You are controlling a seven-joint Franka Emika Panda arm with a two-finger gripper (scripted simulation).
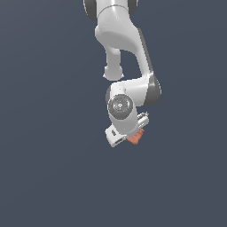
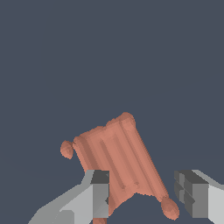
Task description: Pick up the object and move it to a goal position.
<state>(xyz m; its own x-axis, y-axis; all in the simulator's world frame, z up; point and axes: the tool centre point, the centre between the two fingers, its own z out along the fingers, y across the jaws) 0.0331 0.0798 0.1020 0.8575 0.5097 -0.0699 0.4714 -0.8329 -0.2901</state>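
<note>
The arm (image 1: 128,93) hides most of the object (image 1: 135,138).

The ridged orange-red block (image 2: 118,162) lies tilted between the claw's (image 2: 146,194) spread fingers.

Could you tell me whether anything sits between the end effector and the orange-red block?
Nothing visible does. The block lies between the open fingers of the end effector, with only bare gray surface around it. No goal marker shows.

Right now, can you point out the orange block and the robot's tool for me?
orange block (image 2: 117,159): wrist view, middle of its ridged top.
orange block (image 1: 136,138): exterior view, the corner showing beneath the arm.
tool (image 2: 144,192): wrist view, midway between its two fingertips.
</note>
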